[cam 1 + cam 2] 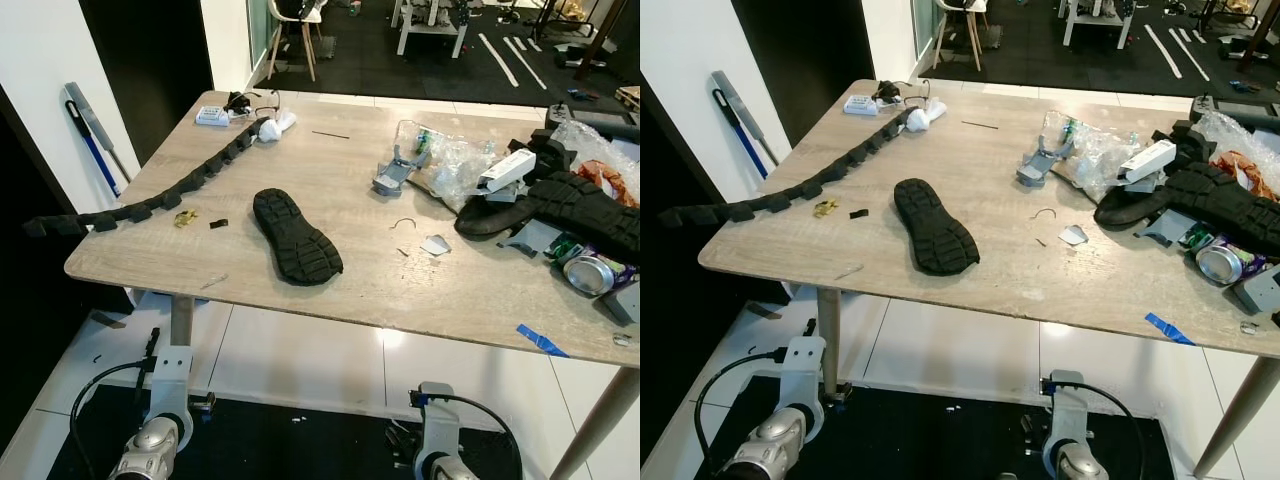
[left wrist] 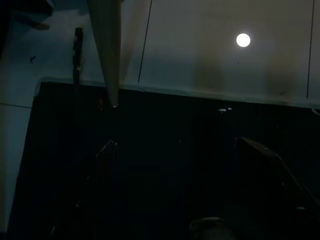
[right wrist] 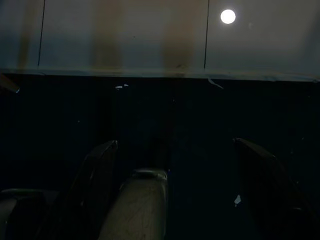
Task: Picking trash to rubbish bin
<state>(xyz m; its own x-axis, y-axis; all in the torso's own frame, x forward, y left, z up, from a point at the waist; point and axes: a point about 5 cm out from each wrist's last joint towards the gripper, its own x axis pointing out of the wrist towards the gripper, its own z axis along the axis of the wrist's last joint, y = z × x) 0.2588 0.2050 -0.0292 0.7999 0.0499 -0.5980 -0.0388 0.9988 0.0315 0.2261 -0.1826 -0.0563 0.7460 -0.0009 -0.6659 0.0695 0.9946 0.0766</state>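
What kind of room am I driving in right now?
Probably a workshop or lab room rather than a kitchen: a light wood-grain table strewn with a black rubber shoe sole, a long black segmented cable chain and a crushed silver can.

A wooden table (image 1: 970, 270) is seen across the frame. A black shoe sole (image 1: 933, 226) is laid at its centre, a crushed can (image 1: 1220, 262) at right, a black segmented strip (image 1: 810, 183) at left.

Workshop/lab: wood table (image 1: 340, 290) w/ shoe sole (image 1: 295, 236), cable chain (image 1: 160, 200), plastic parts (image 1: 398, 170); gym mats (image 1: 450, 60) behind.
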